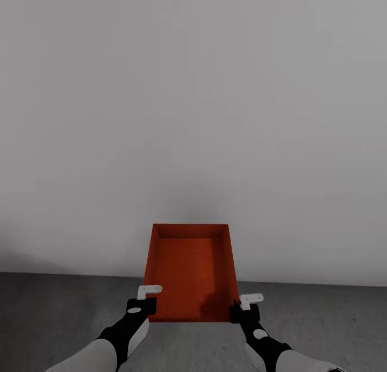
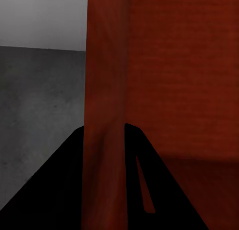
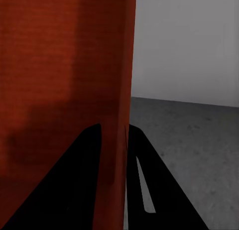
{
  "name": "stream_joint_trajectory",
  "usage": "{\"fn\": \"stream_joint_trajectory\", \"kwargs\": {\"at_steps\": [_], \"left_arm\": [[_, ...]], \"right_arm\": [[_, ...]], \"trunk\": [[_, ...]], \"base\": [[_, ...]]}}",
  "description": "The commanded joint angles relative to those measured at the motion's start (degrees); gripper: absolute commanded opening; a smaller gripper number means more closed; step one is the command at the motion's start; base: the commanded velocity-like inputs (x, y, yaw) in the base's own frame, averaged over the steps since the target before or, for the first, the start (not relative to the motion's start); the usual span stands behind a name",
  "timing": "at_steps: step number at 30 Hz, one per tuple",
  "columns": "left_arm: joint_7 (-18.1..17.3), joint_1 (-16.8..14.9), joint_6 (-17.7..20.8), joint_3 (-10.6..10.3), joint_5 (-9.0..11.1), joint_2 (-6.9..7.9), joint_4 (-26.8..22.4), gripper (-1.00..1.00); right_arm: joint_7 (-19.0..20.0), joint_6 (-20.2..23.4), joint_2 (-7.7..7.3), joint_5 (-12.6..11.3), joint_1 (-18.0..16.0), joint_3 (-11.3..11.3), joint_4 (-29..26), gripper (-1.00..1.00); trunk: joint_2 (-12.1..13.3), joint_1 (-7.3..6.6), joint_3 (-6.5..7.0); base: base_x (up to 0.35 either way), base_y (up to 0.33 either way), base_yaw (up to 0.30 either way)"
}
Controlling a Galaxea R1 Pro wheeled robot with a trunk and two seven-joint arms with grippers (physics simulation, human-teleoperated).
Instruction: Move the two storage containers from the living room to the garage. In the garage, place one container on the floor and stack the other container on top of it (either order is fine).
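Bin (image 1: 191, 270): orange-red, topless, held level above grey floor (image 1: 54, 318), near the pale wall (image 1: 193, 92). Left gripper (image 1: 144, 302) and right gripper (image 1: 244, 306) each clamped on a side wall at the near corners. Advice: lower both arms evenly, keep the bin level, release only once grounded.

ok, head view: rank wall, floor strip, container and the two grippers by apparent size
1. Wall
2. Floor
3. Container
4. Left gripper and right gripper: look alike, no ranking. Jaws of both clamp the container's side walls.
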Motion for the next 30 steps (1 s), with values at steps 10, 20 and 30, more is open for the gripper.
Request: {"fn": "stream_joint_trajectory", "kwargs": {"at_steps": [10, 20, 30], "left_arm": [[0.6, -0.1, 0.2, 4.1, -0.1, 0.65, -0.3, -1.00], [0.6, -0.1, 0.2, 4.1, -0.1, 0.65, -0.3, -1.00], [0.6, -0.1, 0.2, 4.1, -0.1, 0.65, -0.3, -1.00]], "right_arm": [[-0.1, -0.1, -0.08, -0.2, 0.0, -0.4, 0.3, -1.00], [-0.1, -0.1, -0.09, -0.2, 0.0, -0.4, 0.3, -1.00], [-0.1, -0.1, -0.09, -0.2, 0.0, -0.4, 0.3, -1.00]], "trunk": [[-0.1, 0.00, -1.00], [-0.1, 0.00, -1.92], [-0.1, 0.00, -2.85]], "base": [[0.000, 0.000, 0.000], [0.000, 0.000, 0.000], [0.000, 0.000, 0.000]]}}
